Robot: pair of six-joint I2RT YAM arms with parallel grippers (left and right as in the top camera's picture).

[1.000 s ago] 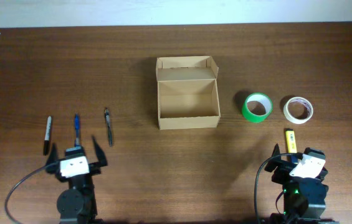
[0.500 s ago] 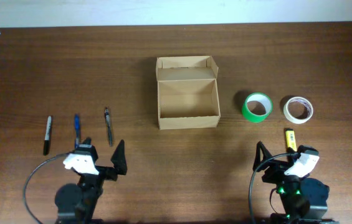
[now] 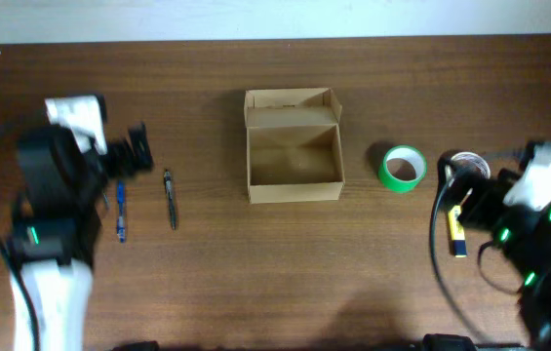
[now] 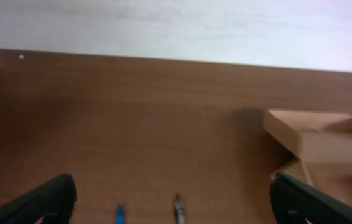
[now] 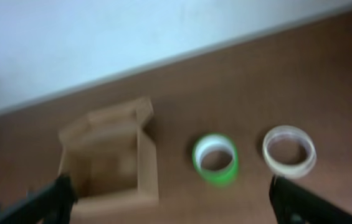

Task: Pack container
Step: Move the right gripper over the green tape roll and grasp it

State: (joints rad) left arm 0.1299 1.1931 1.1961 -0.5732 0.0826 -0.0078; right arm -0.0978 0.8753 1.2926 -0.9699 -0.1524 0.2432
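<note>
The container (image 3: 295, 181) is an open tan cardboard box at the table's middle, its lid flap folded back; nothing shows inside it. It also shows in the left wrist view (image 4: 313, 144) and the right wrist view (image 5: 110, 163). My left gripper (image 3: 135, 150) is open and empty above the pens, left of the box; its fingers are wide apart in the left wrist view (image 4: 172, 190). My right gripper (image 3: 462, 190) is open and empty by the tape rolls, right of the box; its fingers are also wide apart in the right wrist view (image 5: 177, 194).
A green tape roll (image 3: 403, 168) and a white tape roll (image 3: 469, 164) lie right of the box, with a yellow item (image 3: 458, 234) in front of them. A blue pen (image 3: 120, 214) and a grey pen (image 3: 171, 198) lie left of the box.
Both arms have risen from the table's front edge and swung out: the left arm to the far left over the pens, the right arm to the tape rolls. The black marker is now hidden.
</note>
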